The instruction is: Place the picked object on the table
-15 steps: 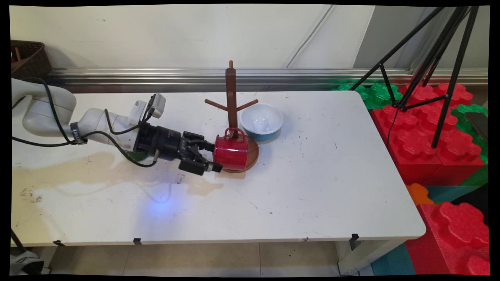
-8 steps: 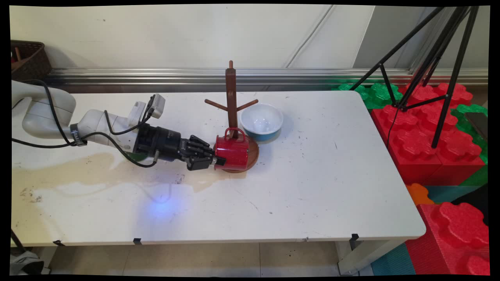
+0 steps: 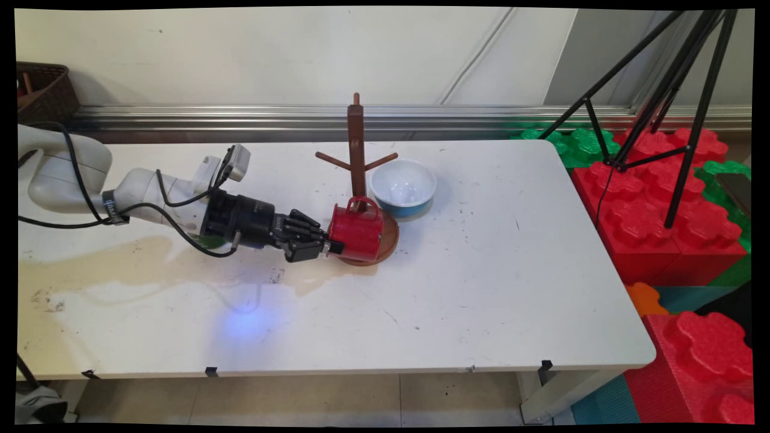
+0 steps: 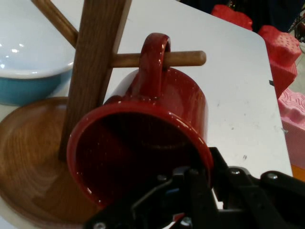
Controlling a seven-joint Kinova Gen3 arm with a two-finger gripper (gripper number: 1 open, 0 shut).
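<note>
Tool (image 3: pixel 328 246) grips glossy red mug (image 3: pixel 359 230) (on a peg).

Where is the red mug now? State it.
Main view, centre: the red mug hangs by its handle on a peg of the mug tree, gripper shut on its rim, bowl behind.

No legible text, labels, brands, numbers or signs. A dark band (image 3: pixel 110 206) round the white arm, behind the hand, carries pale lettering that cannot be read. The black body of the gripper (image 3: pixel 329 246) bears faint marks, also unreadable. The hand view shows no writing.
</note>
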